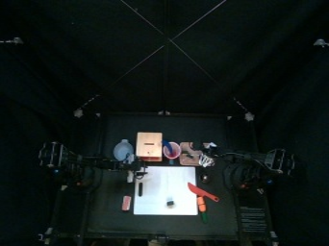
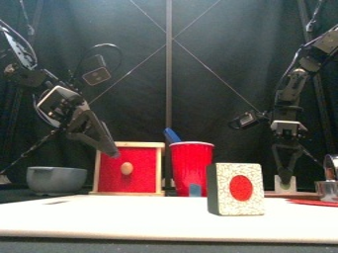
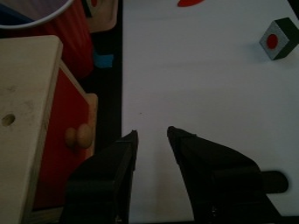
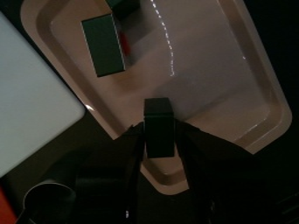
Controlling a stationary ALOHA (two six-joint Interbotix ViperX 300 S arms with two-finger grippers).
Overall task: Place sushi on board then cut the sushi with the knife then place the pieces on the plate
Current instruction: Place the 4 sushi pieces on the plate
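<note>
Dark green sushi block (image 4: 158, 112) sits pinched between the jaws of my right gripper (image 4: 158, 138), which are clamped on its two sides, over the pink tray (image 4: 251, 70); I cannot tell whether it touches the tray. A second block (image 4: 103, 44) lies flat on that tray, well clear of the fingers. The red-faced end piece (image 2: 238, 188) stands on the white cutting board (image 2: 132, 212). My left gripper (image 3: 152, 133) hangs over the board beside the wooden box (image 3: 30, 105), jaws slightly apart and empty.

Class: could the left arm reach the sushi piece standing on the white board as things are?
Probably yes: the left hand hangs open and empty over the white board, and only bare board lies between it and the sushi piece.
</note>
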